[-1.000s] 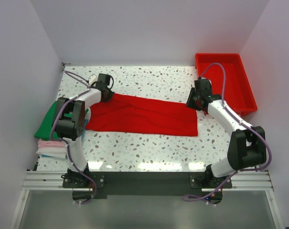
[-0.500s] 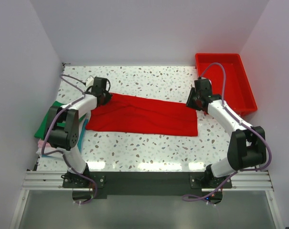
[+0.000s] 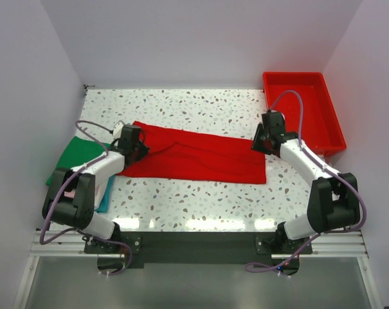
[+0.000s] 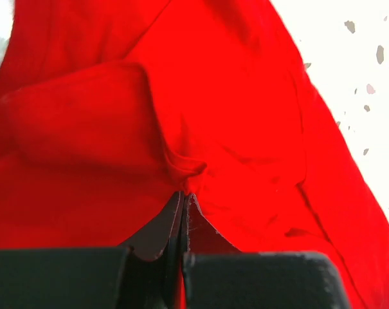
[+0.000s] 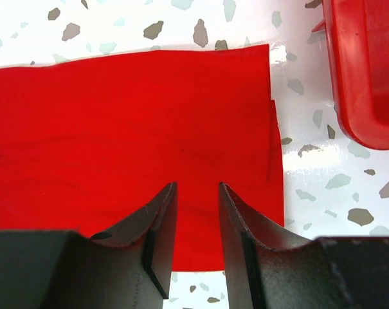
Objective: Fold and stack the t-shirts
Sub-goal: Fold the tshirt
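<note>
Red shirt [image 3: 200,158] lies mid-table as a long band. Its left end is bunched. Its right end is flat and square-edged, near the tray [image 3: 303,109] but apart from it. Green shirt [image 3: 75,154] lies at the left table edge, just beside the left arm.

Left gripper [image 4: 183,193]: pressed together, pinching a small pucker of red cloth at the bunched end.

Right gripper [image 5: 196,188]: spread, poised over the right end, a little in from the edge. The tips do not touch the cloth yet.

Judged step: get a hold on both ends, then fold the band.

Notes for doing it well:
- Right arm should go straight down and pinch close to the edge. The wrist view shows a second layer peeking out at that edge, so the bite should take both layers.
- Left pinch looks shallow, only a pucker, so a hard pull may slip it. Lift gently.
- Raise both ends together and low, so the middle sags evenly and does not twist.
- Lay edge onto edge before letting go, so the hem lines match.
- Keep the left end off the green shirt.
</note>
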Action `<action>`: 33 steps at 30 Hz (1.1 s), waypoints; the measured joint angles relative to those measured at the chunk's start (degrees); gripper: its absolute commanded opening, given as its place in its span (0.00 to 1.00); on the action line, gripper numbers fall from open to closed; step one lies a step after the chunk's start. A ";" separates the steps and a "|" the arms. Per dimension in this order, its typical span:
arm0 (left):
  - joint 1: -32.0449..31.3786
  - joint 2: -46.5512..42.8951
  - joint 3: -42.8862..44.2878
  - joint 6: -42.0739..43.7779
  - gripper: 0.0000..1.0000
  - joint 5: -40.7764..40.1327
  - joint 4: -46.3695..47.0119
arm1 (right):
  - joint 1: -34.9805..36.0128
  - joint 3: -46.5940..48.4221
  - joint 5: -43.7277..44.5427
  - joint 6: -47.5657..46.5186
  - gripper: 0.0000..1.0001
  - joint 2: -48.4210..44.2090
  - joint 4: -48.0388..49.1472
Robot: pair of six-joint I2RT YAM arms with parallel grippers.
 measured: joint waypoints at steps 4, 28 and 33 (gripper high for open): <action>-0.20 -4.22 -4.59 0.00 0.00 0.52 1.07 | -0.04 -0.81 0.00 0.02 0.36 -0.81 0.04; -6.62 -9.73 -15.93 -2.86 0.39 5.22 14.38 | -0.04 -2.08 -0.02 0.02 0.36 -0.59 0.76; -6.93 -12.92 -15.93 -1.92 0.39 6.05 14.47 | -0.04 -2.08 -0.02 0.02 0.36 0.42 1.07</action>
